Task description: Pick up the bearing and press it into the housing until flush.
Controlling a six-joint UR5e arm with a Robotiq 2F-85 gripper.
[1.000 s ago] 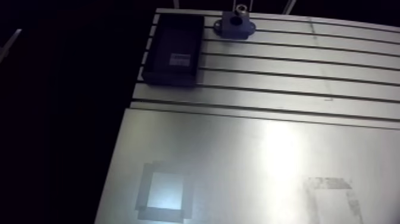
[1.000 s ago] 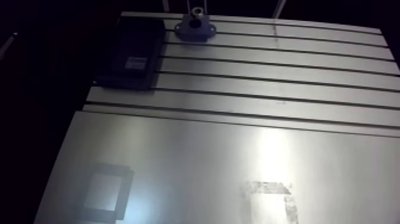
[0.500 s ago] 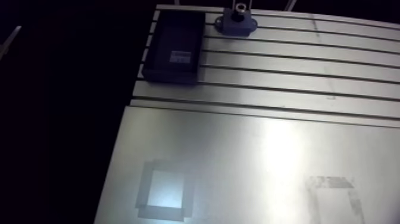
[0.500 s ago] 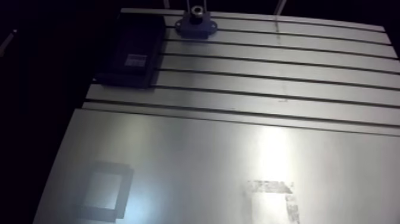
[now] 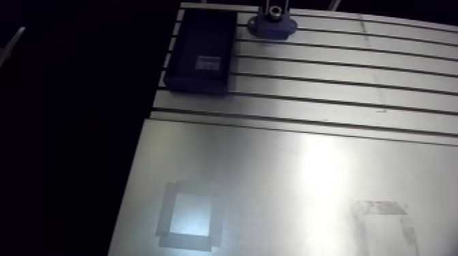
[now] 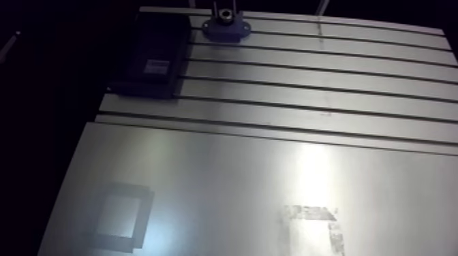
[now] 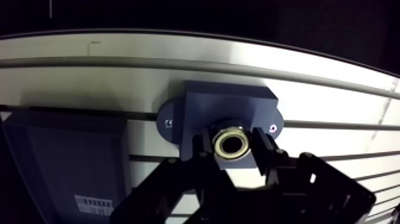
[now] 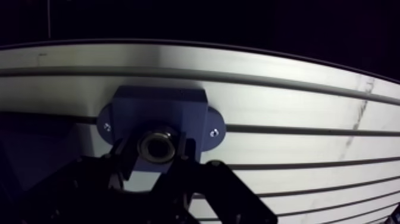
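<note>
1. bearing [image 7: 231, 145]: a metal ring with a bright rim and a dark bore, seen end-on in the wrist view. it is held off the table, directly over the middle of the housing [image 7: 229, 102]. the ring and the fingers hide the seat, so it cannot be told whether its lower edge has entered the bore.
2. gripper [image 8: 157, 148]: closed on the bearing, with the jaws only a ring's width apart. the two fingers [image 7: 262, 150] press the outer wall from opposite sides. nothing else is in the grasp.
3. housing: a dark blue block with a rounded flange on each side and a small screw in each flange. it stands on the slotted table [image 7: 107, 77], near the far edge, across one slot.
4. step in hand, as judged: seating the bearing.
   - bring the ring's axis in line with the bore and its face level before loading; a tilted ring is likely to jam.
   - press straight down, slowly, with no sideways drift.
   - the fingers grip the ring's wall and may meet the housing top before the ring is flush; expect to release and finish the press on the ring's upper face.
5. surroundings: a black tray [image 5: 201, 51] lies just beside the housing. nearer the arm, a smooth plate [image 5: 272, 184] carries a taped square [image 5: 189, 216]. neither lies in the press path.
</note>
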